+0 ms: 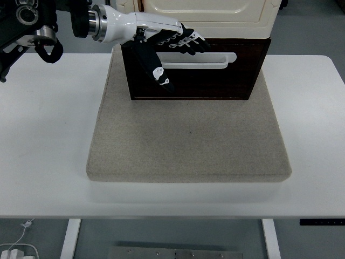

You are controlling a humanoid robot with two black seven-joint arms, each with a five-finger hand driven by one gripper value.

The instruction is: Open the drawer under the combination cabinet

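Note:
A cream cabinet (210, 12) stands on a dark brown drawer (215, 78) at the back of the table. The drawer front has a white bar handle (207, 60). My left hand (172, 51) reaches in from the upper left and is open in front of the handle's left end. Its fingers (186, 39) are spread along the drawer's top edge above the handle, and the thumb (160, 73) points down over the drawer front. It holds nothing. The right arm is out of view.
The cabinet and drawer stand on a beige mat (188, 140) that covers the middle of the white table (43, 135). A cable and plug (16, 249) lie on the floor at the lower left.

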